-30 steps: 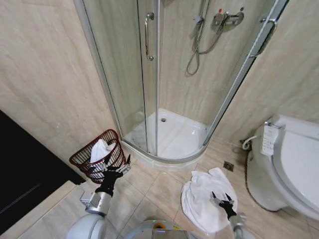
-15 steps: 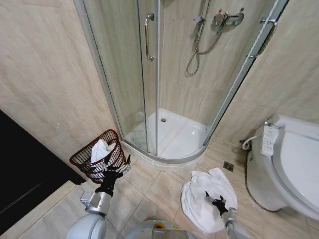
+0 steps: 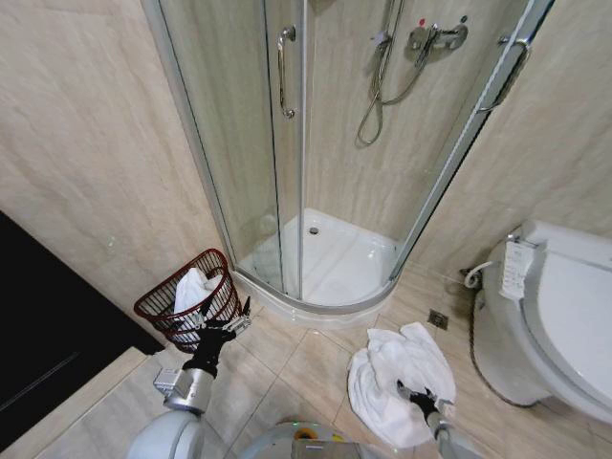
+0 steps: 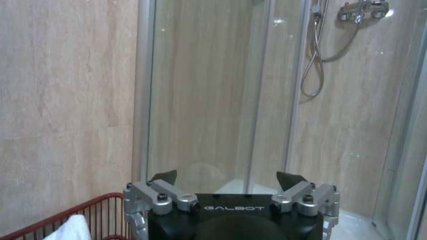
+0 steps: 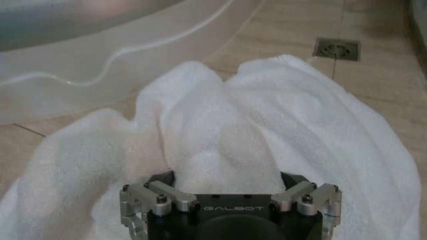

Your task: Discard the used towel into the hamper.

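Observation:
The used towel (image 3: pixel 392 375) is white and lies crumpled on the tiled floor between the shower base and the toilet; in the right wrist view the towel (image 5: pixel 267 115) rises in thick folds. My right gripper (image 3: pixel 422 401) is low on its near side, and my right gripper (image 5: pixel 227 176) is open with a fold of cloth bulging between its spread fingers, whose tips are sunk in the towel. The hamper (image 3: pixel 151 306), a dark red wire basket, stands by the left wall with a white cloth (image 3: pixel 191 287) in it. My left gripper (image 3: pixel 218 322) hangs open beside its rim (image 4: pixel 100 207).
A glass shower enclosure (image 3: pixel 287 143) with a white base (image 3: pixel 335 263) fills the corner ahead. A toilet (image 3: pixel 564 325) stands on the right, a floor drain (image 3: pixel 438 318) in front of it. A dark opening (image 3: pixel 38 335) lies on the left. Bare tiles (image 3: pixel 277 354) separate hamper and towel.
My right gripper has moved left and down into the towel, and the cloth has hardly changed shape. The left arm and the hamper have not moved.

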Robot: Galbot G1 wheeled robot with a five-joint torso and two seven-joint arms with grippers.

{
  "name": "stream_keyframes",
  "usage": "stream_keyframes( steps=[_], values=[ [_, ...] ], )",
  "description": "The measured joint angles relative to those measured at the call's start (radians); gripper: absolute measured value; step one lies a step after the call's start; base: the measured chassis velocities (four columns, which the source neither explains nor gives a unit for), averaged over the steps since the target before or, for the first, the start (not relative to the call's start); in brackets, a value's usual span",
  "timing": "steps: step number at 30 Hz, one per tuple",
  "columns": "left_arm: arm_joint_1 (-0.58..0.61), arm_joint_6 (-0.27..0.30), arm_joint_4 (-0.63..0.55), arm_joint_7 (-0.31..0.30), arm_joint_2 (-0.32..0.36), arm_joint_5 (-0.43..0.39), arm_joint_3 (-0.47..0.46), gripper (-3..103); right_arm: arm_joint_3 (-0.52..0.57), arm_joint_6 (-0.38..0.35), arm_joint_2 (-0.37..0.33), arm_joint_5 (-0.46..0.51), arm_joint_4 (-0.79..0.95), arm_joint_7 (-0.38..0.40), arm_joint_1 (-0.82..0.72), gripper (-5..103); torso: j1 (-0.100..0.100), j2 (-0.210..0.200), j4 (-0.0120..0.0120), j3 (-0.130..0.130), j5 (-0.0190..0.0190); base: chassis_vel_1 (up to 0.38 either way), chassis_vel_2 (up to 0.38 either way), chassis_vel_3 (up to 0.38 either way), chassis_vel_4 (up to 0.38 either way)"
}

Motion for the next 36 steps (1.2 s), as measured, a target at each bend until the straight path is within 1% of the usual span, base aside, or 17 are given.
stream_keyframes(
  steps=[7, 10, 14, 17, 18, 21, 23, 29, 31, 34, 36],
  values=[
    [0.0, 0.0, 0.0, 0.0, 0.0, 0.0, 0.0, 100, -0.004, 0.015, 0.011, -0.002, 0.037, 0.011, -0.016, 100, -0.012, -0.025, 0.0, -0.014, -0.0001, 0.0, 0.0, 0.0, 0.0],
    [0.0, 0.0, 0.0, 0.0, 0.0, 0.0, 0.0, 100, -0.006, 0.024, 0.016, -0.036, 0.078, 0.043, -0.033, 100, -0.02, -0.046, 0.0001, -0.026, 0.0, 0.0, 0.0, 0.0, 0.0],
    [0.0, 0.0, 0.0, 0.0, 0.0, 0.0, 0.0, 100, -0.007, 0.026, 0.016, -0.06, 0.099, 0.061, -0.041, 100, -0.024, -0.057, 0.0001, -0.033, -0.0001, 0.0, 0.0, 0.0, 0.0],
    [0.0, 0.0, 0.0, 0.0, 0.0, 0.0, 0.0, 100, -0.006, 0.014, 0.026, -0.111, 0.153, 0.128, -0.061, 100, -0.031, -0.076, 0.0002, -0.045, 0.0, 0.0, 0.0, 0.0, 0.0],
    [0.0, 0.0, 0.0, 0.0, 0.0, 0.0, 0.0, 100, -0.006, 0.014, 0.026, -0.111, 0.153, 0.128, -0.061, 100, -0.031, -0.076, 0.0002, -0.045, 0.0, 0.0, 0.0, 0.0, 0.0],
    [0.0, 0.0, 0.0, 0.0, 0.0, 0.0, 0.0, 100, -0.006, 0.026, 0.034, -0.163, 0.177, 0.174, -0.074, 100, -0.038, -0.093, 0.0002, -0.055, 0.0, 0.0, 0.0, 0.0, 0.0],
    [0.0, 0.0, 0.0, 0.0, 0.0, 0.0, 0.0, 100, -0.005, 0.034, 0.035, -0.179, 0.179, 0.195, -0.075, 100, -0.043, -0.103, 0.0002, -0.06, 0.0, 0.0, 0.0, 0.0, 0.0],
    [0.0, 0.0, 0.0, 0.0, 0.0, 0.0, 0.0, 100, -0.006, 0.033, 0.026, -0.178, 0.154, 0.201, -0.063, 100, -0.051, -0.123, 0.0002, -0.072, -0.0001, 0.0, 0.0, 0.0, 0.0],
    [0.0, 0.0, 0.0, 0.0, 0.0, 0.0, 0.0, 100, -0.007, 0.016, 0.019, -0.162, 0.137, 0.193, -0.052, 100, -0.054, -0.132, 0.0002, -0.079, -0.0003, 0.0, 0.0, 0.0, 0.0],
    [0.0, 0.0, 0.0, 0.0, 0.0, 0.0, 0.0, 100, -0.007, 0.002, 0.016, -0.148, 0.129, 0.182, -0.045, 101, -0.055, -0.136, 0.0002, -0.082, -0.0003, 0.0, 0.0, 0.0, 0.0],
    [0.0, 0.0, 0.0, 0.0, 0.0, 0.0, 0.0, 100, -0.006, -0.004, 0.013, -0.141, 0.121, 0.167, -0.039, 93, -0.055, -0.138, 0.0002, -0.083, -0.0001, 0.0, 0.0, 0.0, 0.0]
  ],
)
